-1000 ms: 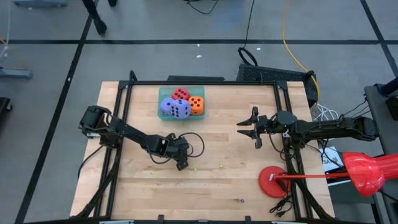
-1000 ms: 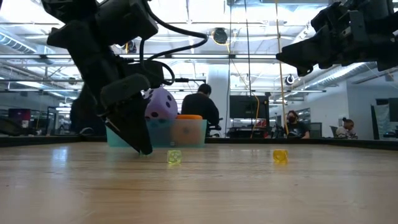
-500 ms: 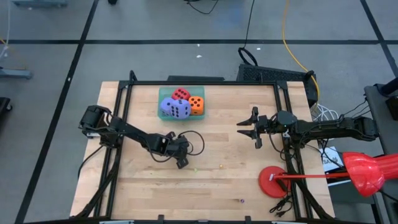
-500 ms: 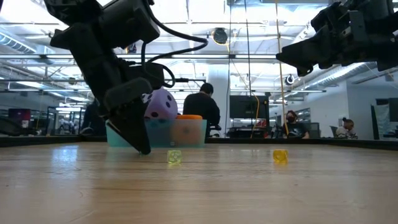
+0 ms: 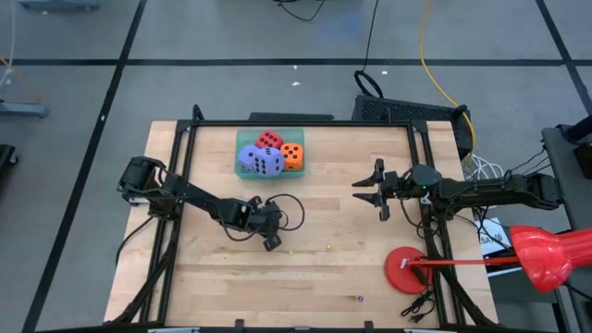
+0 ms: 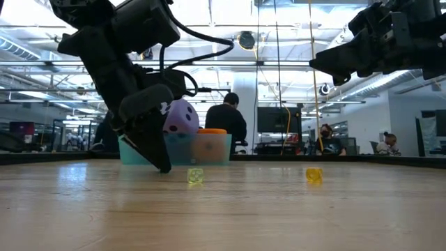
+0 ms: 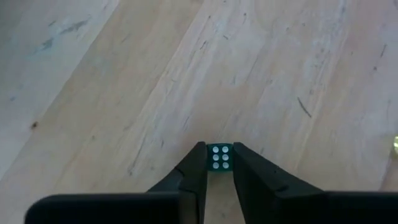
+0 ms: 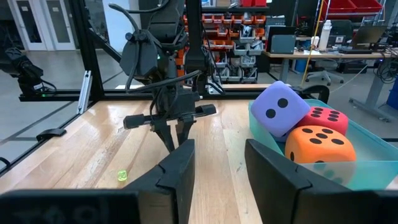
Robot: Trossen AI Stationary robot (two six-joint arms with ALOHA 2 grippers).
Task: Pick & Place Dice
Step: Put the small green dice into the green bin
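So the big wooden table point(image 5: 370, 277) has a black frame round it, and both dark arms are out over it. The left arm reaches in from the left edge toward the middle, and its left gripper point(image 5: 269, 242) is tipped down with the fingertips right at the boards. In the left wrist view you can see its two fingers point(image 7: 194, 171) pinched onto a tiny green die point(image 7: 219, 157) with six white pips facing up, so that gripper is nearly closed with the little cube between the tips, touching both.

The right arm comes in from the right edge, and the right gripper point(image 5: 373, 191) hangs in the air above the table, well clear of the boards in the low view. Its jaws stand partly apart with nothing in them.

At the far side of the table sits the teal tray point(image 5: 242, 141), and the big soft dice are piled in it: a purple-blue die point(image 5: 260, 162) in front, a red die point(image 5: 268, 140) behind it, and an orange die point(image 5: 292, 156) to the side, all touching. I can't make out a fourth one in there.

Smallest stuff: a tiny yellow-green die point(image 6: 195, 176) lies on the boards just beside the left gripper, and a tiny amber die point(image 6: 314, 174) lies further right, well apart from it.
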